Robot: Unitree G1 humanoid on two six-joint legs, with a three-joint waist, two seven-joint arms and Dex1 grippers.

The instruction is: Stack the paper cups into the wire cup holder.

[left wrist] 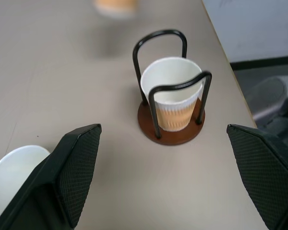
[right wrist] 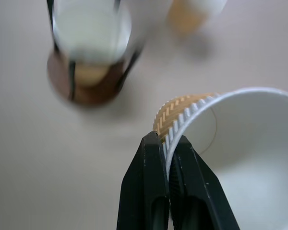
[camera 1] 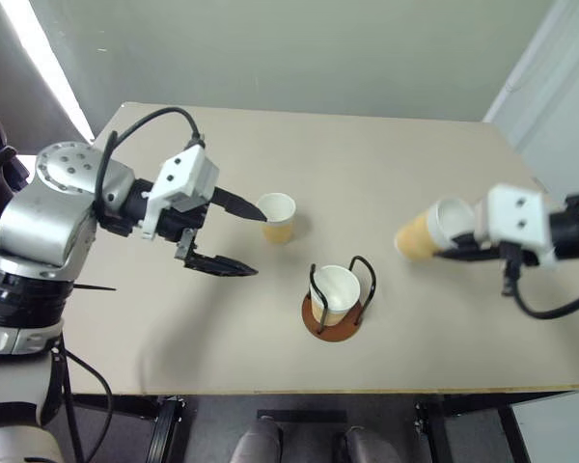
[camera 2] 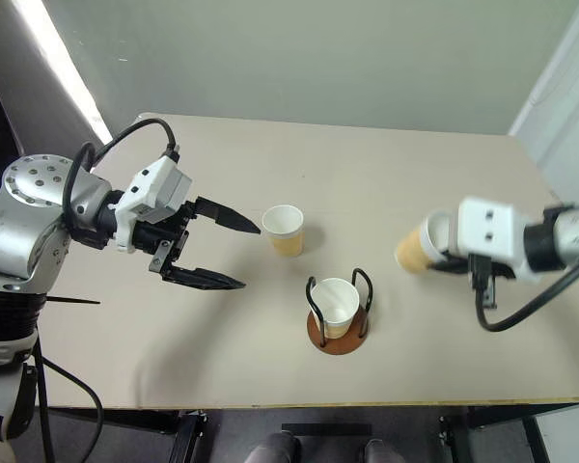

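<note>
Lighting is even and moderately bright. A strong white strip of glare (camera 1: 41, 60) runs diagonally along the wall at the robot's left, overexposed. The table (camera 1: 386, 164) is matte, without hotspots. Soft, diffuse shadows lie beneath the left gripper (camera 1: 239, 241) and beside the wire cup holder (camera 1: 333, 313). In the right wrist view the holder (right wrist: 86, 72) and far cup (right wrist: 194, 12) are smeared with motion blur, while the held cup (right wrist: 230, 143) stays fairly sharp. The head views bow slightly at the edges.
</note>
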